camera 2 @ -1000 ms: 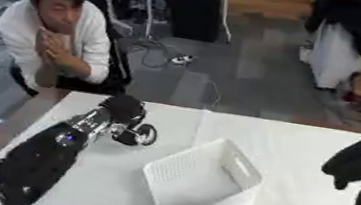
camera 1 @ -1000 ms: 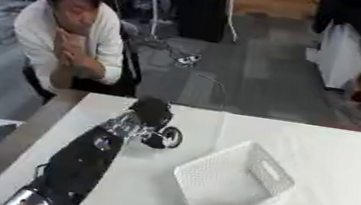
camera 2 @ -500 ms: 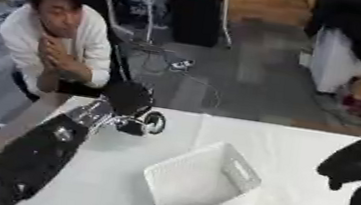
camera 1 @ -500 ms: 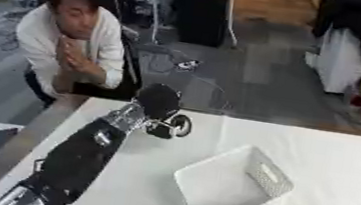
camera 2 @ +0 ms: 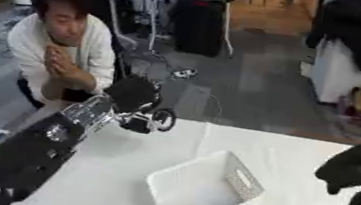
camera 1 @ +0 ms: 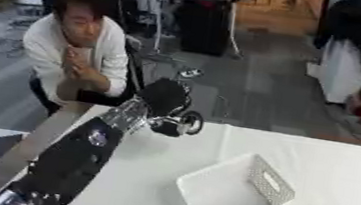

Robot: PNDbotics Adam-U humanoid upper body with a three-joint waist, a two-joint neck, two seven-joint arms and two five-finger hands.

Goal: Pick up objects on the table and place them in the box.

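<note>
Left robot hand point(camera 1: 164, 103) blurred, fingers unclear, held dark round thing point(camera 1: 190, 123) unidentifiable, right robot hand point(camera 2: 353, 170) edge-cropped

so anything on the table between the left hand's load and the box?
Nothing visible. The left hand is at the table's far edge on a dark ring-shaped object. Bare white tablecloth lies between it and the white box, which sits tilted with its opening unobstructed.

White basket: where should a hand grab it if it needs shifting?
Probably the end wall with the handle slot, from the right: the white basket sits askew, that end turned toward the right hand, and the slot lets fingers hook in.
</note>
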